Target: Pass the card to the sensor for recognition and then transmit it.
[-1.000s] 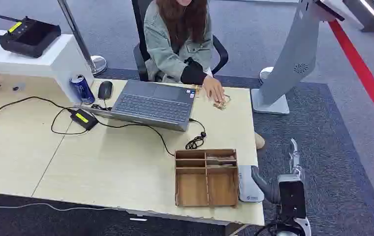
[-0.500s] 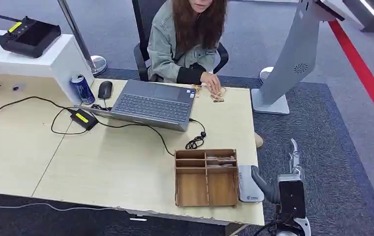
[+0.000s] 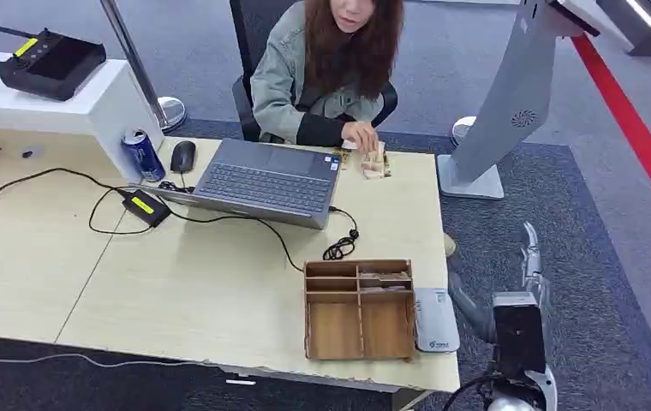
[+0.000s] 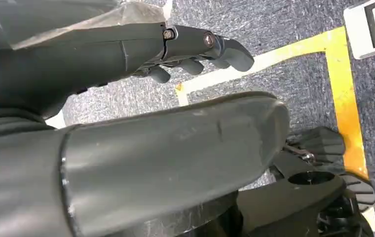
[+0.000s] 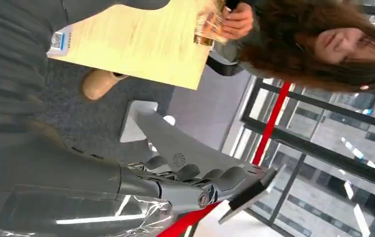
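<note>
A white card sensor (image 3: 435, 319) lies at the table's near right corner, beside a wooden organizer (image 3: 359, 308) whose back slots hold thin wooden cards (image 3: 384, 278). My right hand (image 3: 510, 295) hovers off the table's right edge, just right of the sensor, fingers straight and apart from the thumb, holding nothing. In the right wrist view this right hand (image 5: 175, 190) is likewise empty. My left hand (image 4: 126, 49) hangs over the carpet with loosely extended fingers and nothing in it. Across the table a person's hand (image 3: 358, 134) holds a small stack of wooden cards (image 3: 375, 161) on the tabletop.
A laptop (image 3: 266, 180), mouse (image 3: 182, 156), can (image 3: 143, 154) and cables (image 3: 339, 244) lie on the table (image 3: 176, 282). A grey kiosk stand (image 3: 510, 103) rises right of the table. Yellow floor tape (image 4: 343, 94) runs under my left hand.
My right hand has shifted right, away from the table edge and the sensor. The person is still handling the cards on the table.
</note>
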Controlling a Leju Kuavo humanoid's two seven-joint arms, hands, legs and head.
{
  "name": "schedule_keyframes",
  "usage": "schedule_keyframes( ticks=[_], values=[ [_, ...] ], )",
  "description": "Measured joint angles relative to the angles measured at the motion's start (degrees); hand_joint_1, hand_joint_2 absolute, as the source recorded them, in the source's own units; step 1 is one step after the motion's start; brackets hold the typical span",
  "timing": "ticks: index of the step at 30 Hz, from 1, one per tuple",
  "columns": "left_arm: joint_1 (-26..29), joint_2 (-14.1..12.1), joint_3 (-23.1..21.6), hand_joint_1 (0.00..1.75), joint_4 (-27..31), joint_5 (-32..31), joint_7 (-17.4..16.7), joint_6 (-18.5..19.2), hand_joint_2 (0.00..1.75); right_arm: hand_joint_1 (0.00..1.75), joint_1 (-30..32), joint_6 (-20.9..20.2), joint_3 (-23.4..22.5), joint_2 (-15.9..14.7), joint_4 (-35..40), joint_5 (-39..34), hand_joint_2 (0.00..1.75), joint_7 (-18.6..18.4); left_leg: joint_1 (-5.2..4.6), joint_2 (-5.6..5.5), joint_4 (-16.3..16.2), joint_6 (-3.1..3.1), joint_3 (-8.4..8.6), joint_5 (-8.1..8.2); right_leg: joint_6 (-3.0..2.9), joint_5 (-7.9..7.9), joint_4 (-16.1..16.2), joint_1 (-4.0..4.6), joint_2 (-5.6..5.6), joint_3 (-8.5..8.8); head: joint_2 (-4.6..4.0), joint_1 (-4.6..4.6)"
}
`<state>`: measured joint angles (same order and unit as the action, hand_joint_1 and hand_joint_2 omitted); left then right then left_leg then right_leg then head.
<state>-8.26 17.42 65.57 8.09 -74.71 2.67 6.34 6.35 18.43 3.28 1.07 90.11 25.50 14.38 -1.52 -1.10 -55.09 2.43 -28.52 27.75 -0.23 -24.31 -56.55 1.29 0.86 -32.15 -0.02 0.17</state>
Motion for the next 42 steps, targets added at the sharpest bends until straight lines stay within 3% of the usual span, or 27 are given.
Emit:
schedule_keyframes(
  ticks=[12,26,42],
  values=[
    [0.01,0.0,-0.11,0.0,0.0,-2.6,0.07,0.39,0.0,0.0,-4.18,-2.12,1.58,-2.78,5.93,9.26,1.75,-6.98,0.0,0.01,0.0,0.0,0.0,0.0,0.0,0.01,0.0,0.0,0.0,0.02,0.0,0.0],
    [-0.03,-0.02,-1.71,0.0,0.0,-5.62,-0.02,1.42,0.0,0.0,-16.78,-7.56,6.36,-5.36,5.23,19.46,1.75,-16.11,0.0,0.0,0.0,0.0,0.03,-0.02,0.0,0.03,-0.02,0.0,0.0,0.01,0.0,0.0],
    [-0.03,-0.07,-3.1,0.0,0.0,-6.56,0.15,2.05,0.0,0.0,-24.62,-10.36,12.87,-5.27,-2.44,22.58,1.75,-18.47,0.0,-0.05,0.0,0.0,0.0,-0.02,0.01,0.02,-0.03,0.0,-0.03,0.0,0.0,-0.02]
  ],
)
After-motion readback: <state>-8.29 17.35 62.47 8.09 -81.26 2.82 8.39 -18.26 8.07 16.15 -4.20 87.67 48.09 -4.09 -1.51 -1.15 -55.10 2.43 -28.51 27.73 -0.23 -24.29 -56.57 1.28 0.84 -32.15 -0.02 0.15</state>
